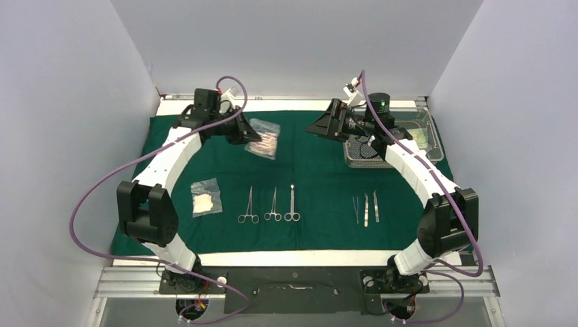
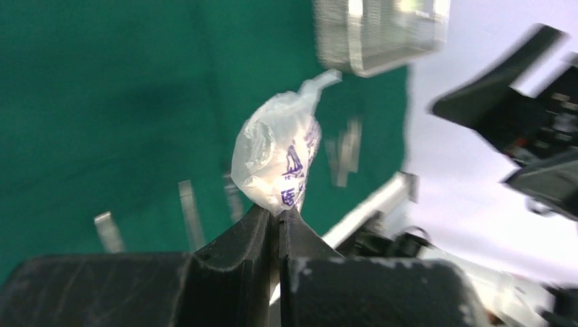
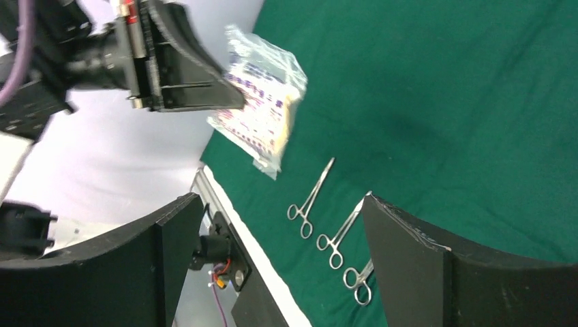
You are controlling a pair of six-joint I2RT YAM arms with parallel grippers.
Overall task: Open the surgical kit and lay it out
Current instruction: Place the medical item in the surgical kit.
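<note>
- From the top view I see the dark green drape (image 1: 313,170) spread flat over the worktop (image 1: 286,259). The left gripper (image 1: 251,136) is out over the far left of the drape, pinching a clear gauze packet (image 1: 267,142) by its edge. A second packet (image 1: 206,197) lies flat nearer me on the left. Three ring-handled forceps (image 1: 273,206) lie side by side in a row at the middle, and three tweezers (image 1: 366,209) lie in a row to their right. The wire-mesh tray (image 1: 361,162) sits at the far right of the drape, with the right gripper (image 1: 315,128) just beside its left end.
- In the left wrist view, which is blurred, the fingers meet tightly on the packet's corner and the packet hangs above the drape.
- In the right wrist view, the fingers stand wide apart with nothing between them, and the forceps row shows on the drape below.
</note>
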